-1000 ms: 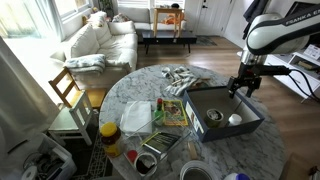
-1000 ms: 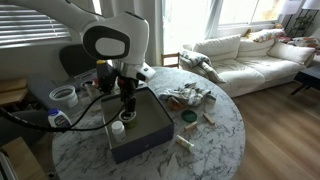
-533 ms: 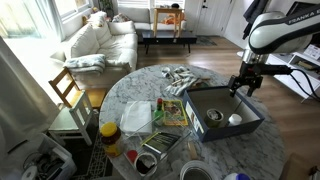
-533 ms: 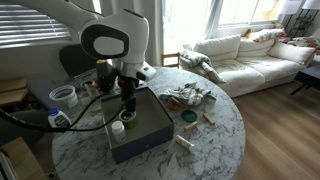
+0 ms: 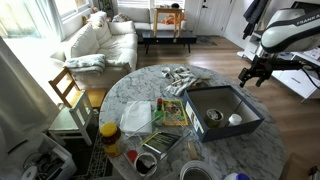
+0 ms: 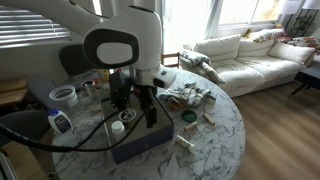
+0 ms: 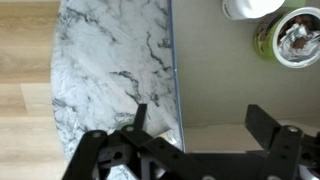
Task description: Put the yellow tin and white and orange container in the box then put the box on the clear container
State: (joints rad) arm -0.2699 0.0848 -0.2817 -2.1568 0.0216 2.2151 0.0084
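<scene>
The box (image 5: 222,100) is seen resting on the marble table (image 5: 150,85), not yet set on the clear container. Above its wall the gripper (image 7: 195,114) is held empty, fingers spread wide. Inside the box, the yellow tin (image 7: 297,35) and, just beside it, the white and orange container (image 7: 250,8) are already placed.

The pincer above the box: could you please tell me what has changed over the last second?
The pincer has risen and drawn back from over the box toward its edge, open and empty throughout. The tin and tub stay in the box; nothing else moved.
</scene>
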